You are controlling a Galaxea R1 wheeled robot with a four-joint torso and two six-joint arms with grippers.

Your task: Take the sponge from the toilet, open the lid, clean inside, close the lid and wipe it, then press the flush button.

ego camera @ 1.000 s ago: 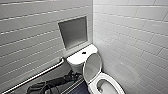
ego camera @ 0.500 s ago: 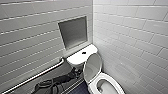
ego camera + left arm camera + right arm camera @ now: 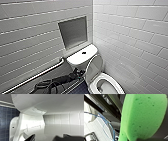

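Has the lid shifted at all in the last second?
Yes. The lid stands raised beside the tank, tipped slightly further forward than before.

Left arm (image 3: 58, 83) reaches forward low, left gripper (image 3: 48, 138) spread wide (dark fingertips well apart); right gripper (image 3: 151, 139) clamps the sponge (image 3: 142, 116)

Glossy white ceramic toilet (image 3: 77, 59), porous matt green sponge (image 3: 144, 116), shiny metal rail (image 3: 35, 75).
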